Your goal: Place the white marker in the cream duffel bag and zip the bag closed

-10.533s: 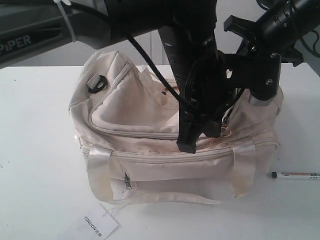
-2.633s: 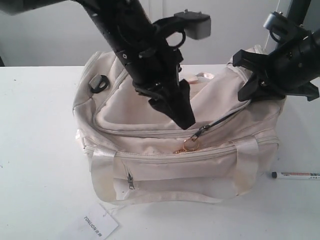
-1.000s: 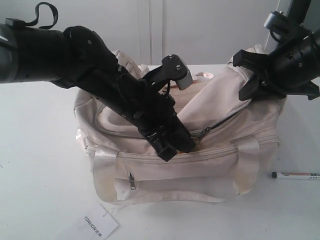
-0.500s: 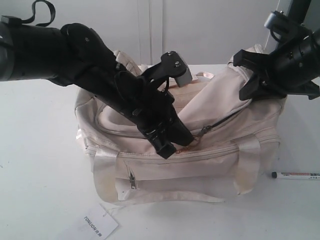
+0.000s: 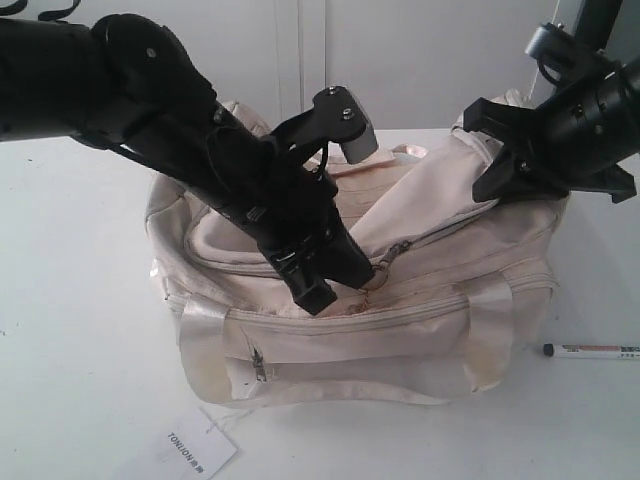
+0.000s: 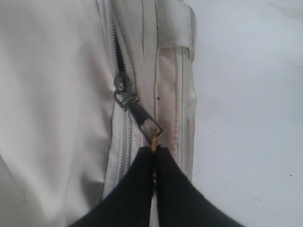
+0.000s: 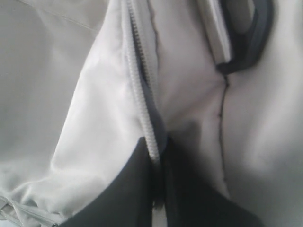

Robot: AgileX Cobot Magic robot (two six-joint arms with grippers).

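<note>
On the white table, in front of the cream duffel bag, a white hang tag lay printed "TONLION". The smaller characters after that word were too small to read. The white marker lay flat on the table just right of the bag, outside it. Its long axis ran left to right in the exterior view, with the black cap toward the bag, and the dark print on its barrel was illegible. The left gripper was pinched together on the gold ring pull of the top zipper. The right gripper was clamped on the bag's fabric at the zipper edge, near its right end.
</note>
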